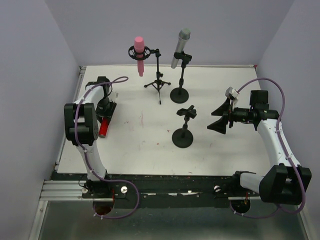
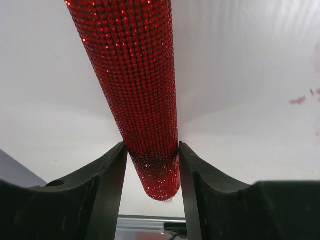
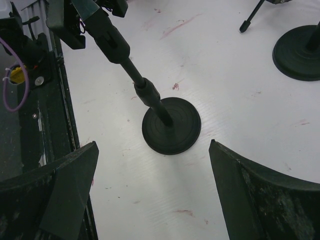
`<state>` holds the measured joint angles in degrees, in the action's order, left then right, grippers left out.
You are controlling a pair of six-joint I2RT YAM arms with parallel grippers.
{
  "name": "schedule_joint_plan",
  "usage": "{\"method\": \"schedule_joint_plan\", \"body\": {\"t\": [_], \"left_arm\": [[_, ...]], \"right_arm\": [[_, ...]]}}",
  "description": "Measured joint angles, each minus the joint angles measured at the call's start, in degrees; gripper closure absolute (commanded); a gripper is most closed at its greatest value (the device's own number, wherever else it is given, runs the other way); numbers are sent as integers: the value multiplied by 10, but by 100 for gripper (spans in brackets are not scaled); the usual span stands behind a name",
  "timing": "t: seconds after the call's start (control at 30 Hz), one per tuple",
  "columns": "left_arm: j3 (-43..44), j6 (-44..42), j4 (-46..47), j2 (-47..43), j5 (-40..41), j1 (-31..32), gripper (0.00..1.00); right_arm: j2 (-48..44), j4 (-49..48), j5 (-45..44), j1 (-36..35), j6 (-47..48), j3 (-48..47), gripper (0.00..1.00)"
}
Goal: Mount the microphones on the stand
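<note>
1. While my left arm folds up tight along the left edge of the tabletop (image 1: 140,150), elbow raised and wrist pointing down, my left gripper (image 1: 106,114) sits on the red microphone (image 1: 103,127).
2. In the left wrist view, my two black fingers (image 2: 107,190) press against opposite sides of the red microphone's glittering body near its narrow end, so these jaws are clamped on it.
3. That microphone lies lengthwise just beside the left edge, about halfway between the near and far edges. I cannot tell whether it rests on the surface or is lifted off it.
4. My right arm rises from the near right corner and runs along the right edge. Its forearm then turns level toward the middle of the tabletop.
5. My right gripper (image 1: 219,118) has its jaws spread wide and holds nothing.
6. It faces the empty stand (image 1: 184,131), which is upright near the middle. In the right wrist view the stand's round base (image 3: 171,125) shows between my spread fingers but apart from them.
7. The pink microphone (image 1: 139,50) hangs upright in the ring mount of the tripod stand (image 1: 159,80) near the far edge.
8. The silver-grey microphone (image 1: 181,45) sits tilted, head up, in the clip of the round-based stand (image 1: 180,85) just to the right of the tripod.
</note>
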<state>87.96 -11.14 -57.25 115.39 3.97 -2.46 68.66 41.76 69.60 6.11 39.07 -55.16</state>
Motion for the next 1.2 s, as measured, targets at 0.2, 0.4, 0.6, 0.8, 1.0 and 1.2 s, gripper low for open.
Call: {"method": "schedule_joint_plan", "body": {"t": [0.2, 0.4, 0.6, 0.8, 1.0, 1.2], "left_arm": [[-118, 43, 5, -83, -19, 34, 34], [-172, 78, 15, -111, -23, 63, 31], [-166, 105, 17, -109, -23, 64, 35], [-162, 120, 21, -103, -24, 82, 37], [-182, 128, 36, -103, -36, 100, 38], [-210, 136, 41, -103, -48, 101, 72]], "right_arm": [[-6, 0, 3, 0, 0, 0, 0], [-7, 0, 3, 0, 0, 0, 0], [-7, 0, 3, 0, 2, 0, 0], [-7, 1, 3, 0, 7, 0, 0], [-7, 1, 3, 0, 10, 0, 0], [-7, 1, 3, 0, 11, 0, 0]]}}
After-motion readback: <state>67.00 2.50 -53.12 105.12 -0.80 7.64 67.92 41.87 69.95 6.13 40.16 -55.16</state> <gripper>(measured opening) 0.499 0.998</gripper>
